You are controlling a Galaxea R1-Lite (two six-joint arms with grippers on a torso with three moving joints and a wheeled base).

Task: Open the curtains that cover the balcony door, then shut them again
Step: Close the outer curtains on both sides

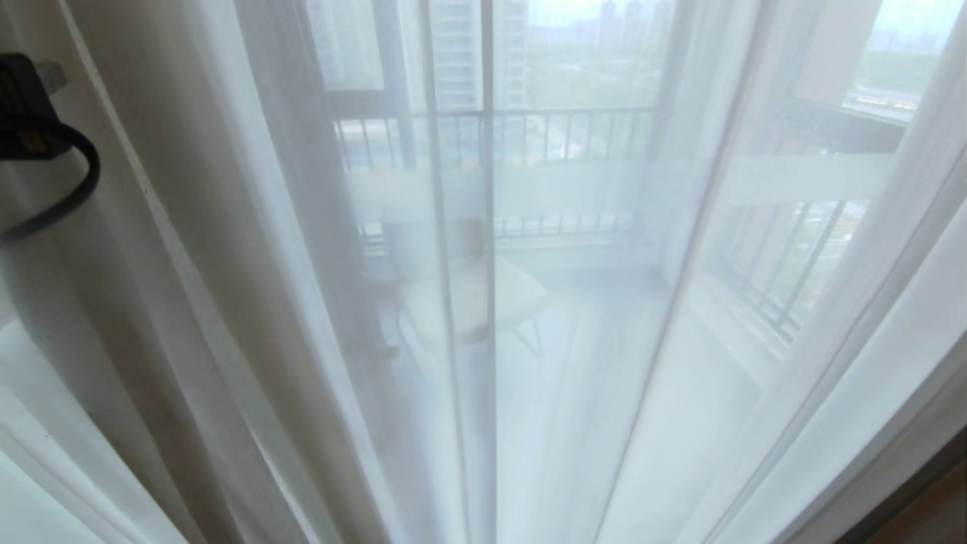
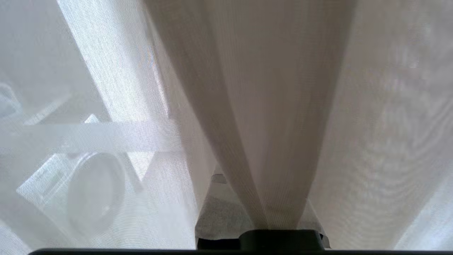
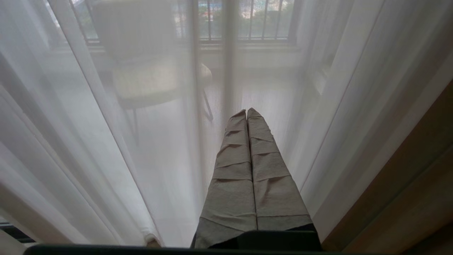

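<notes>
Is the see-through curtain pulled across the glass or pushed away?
Pulled across. The sheer curtain hangs spread over the whole view, so the balcony railing and chair look hazy through it.

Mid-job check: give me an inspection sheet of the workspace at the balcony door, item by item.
Surface: upright and brown, a strip beside the curtain's side edge.
Job's things: sheer curtain drawn across the balcony door.
Clutter: nothing seen on the room side.
Grippers: left gripper shut on the sheer curtain; right gripper shut, empty, short of the sheer curtain.
Cables: black cable looping off the left arm.
Surroundings: chair and railing on the balcony, seen through the sheer curtain.
</notes>
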